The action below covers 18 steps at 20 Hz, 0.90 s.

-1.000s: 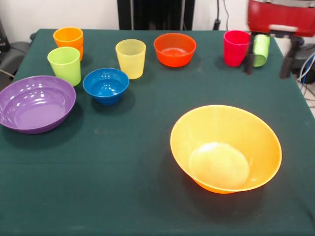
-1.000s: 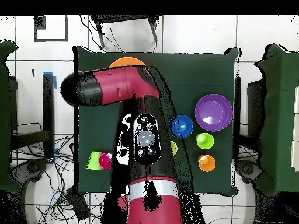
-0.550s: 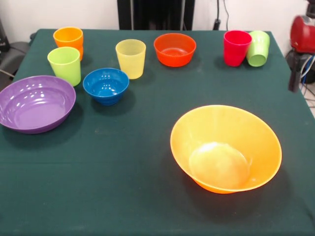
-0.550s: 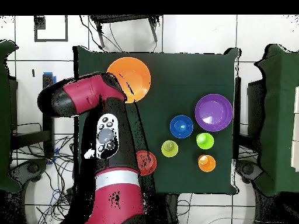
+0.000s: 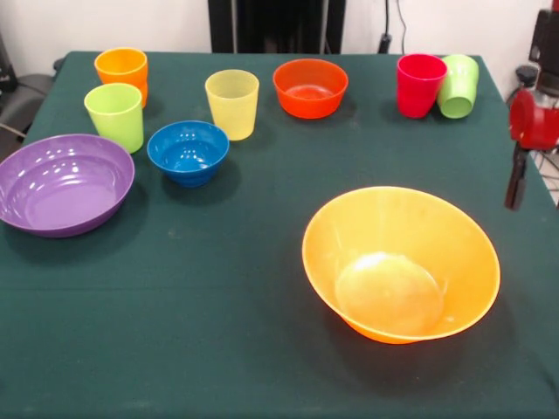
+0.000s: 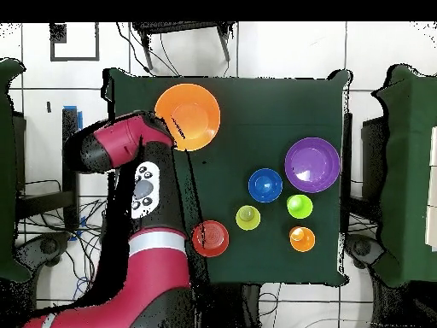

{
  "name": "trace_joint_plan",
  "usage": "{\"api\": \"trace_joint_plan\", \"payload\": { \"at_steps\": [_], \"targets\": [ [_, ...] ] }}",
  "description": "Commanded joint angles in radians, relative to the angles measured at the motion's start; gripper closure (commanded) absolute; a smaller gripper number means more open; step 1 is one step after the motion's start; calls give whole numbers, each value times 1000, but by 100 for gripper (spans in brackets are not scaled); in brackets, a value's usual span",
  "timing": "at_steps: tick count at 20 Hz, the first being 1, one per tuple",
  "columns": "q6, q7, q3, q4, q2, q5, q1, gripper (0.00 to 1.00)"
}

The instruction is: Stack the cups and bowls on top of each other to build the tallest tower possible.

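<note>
No tower begun: large glossy orange-yellow plastic bowl (image 5: 401, 264) sits near right, the other bowls and cups stand apart far and left. Gripper (image 5: 517, 179) partly in view at right edge; jaws unreadable.

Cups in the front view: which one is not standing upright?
The pale green cup, tilted against the red cup; the orange, lime and yellow cups stand upright.

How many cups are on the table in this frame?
5: orange cup and lime cup far left, yellow cup beside the blue bowl, red cup with tilted green cup leaning against it.
</note>
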<state>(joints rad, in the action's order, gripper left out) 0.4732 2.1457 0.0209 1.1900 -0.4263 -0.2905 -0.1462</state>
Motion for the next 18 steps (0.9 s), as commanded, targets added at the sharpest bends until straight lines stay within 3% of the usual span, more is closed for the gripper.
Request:
{"api": "trace_joint_plan", "payload": {
  "at_steps": [1, 6, 13, 18],
  "targets": [
    [111, -58, 43, -111, 85, -29, 39, 0],
    [133, -73, 34, -150, 95, -38, 33, 0],
    [117, -63, 25, -269, 198, -46, 23, 0],
    [104, -64, 43, -298, 267, -33, 33, 0]
  ]
}}
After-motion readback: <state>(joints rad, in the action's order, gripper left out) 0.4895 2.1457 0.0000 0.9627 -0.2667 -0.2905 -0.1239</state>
